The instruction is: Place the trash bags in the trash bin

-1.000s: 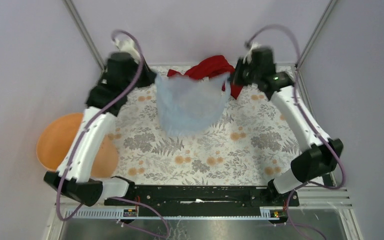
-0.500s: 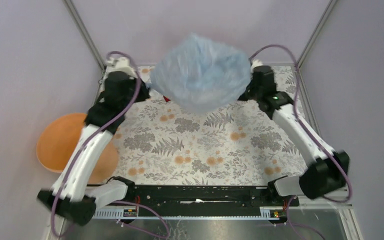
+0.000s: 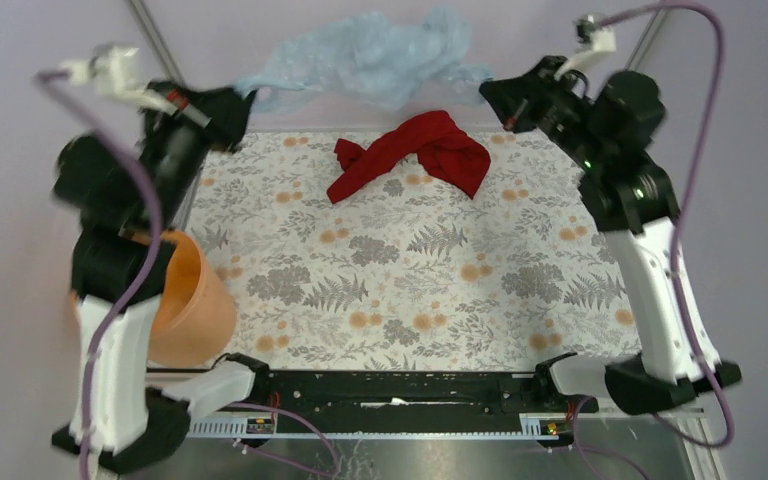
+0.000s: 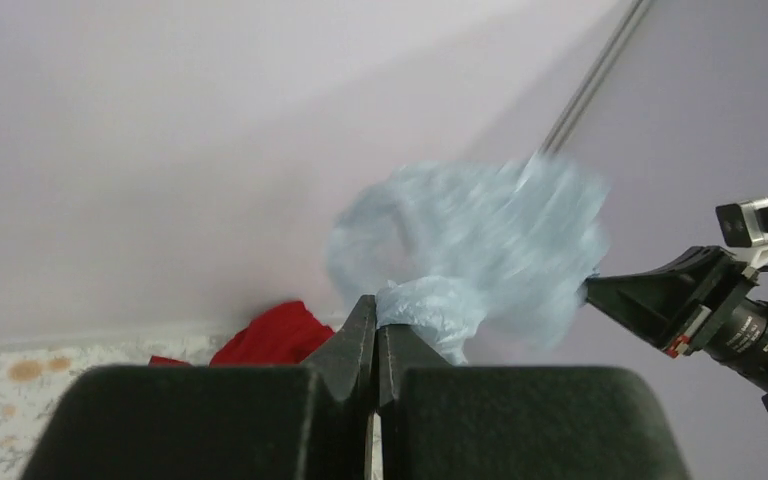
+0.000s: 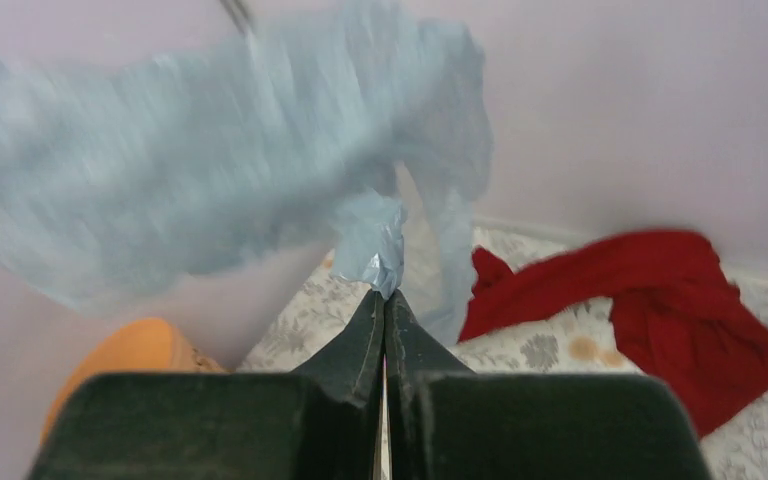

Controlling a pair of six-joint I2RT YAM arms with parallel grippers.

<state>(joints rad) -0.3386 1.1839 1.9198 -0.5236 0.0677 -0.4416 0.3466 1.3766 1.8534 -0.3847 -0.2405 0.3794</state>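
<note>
Both arms reach high above the counter's [image 3: 410,290] far edge. The left hand [image 3: 232,102] and right hand [image 3: 488,92] each pinch tight on the thin pale blue plastic bag [image 3: 370,58], stretched rumpled between them in the air. The round orange plastic bucket [image 3: 198,300] sits at the left edge.

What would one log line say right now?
left gripper: shut on trash bag | right gripper: shut on trash bag | trash bag: aloft, stretched between them | trash bin: beside left arm

A robotics lab test cell: plain lilac walls [image 3: 50,60], a metal frame post [image 3: 143,18], and white robot arms [image 3: 660,290] bolted along a black rail [image 3: 400,385] at a floral-covered tabletop [image 3: 410,280].
</note>
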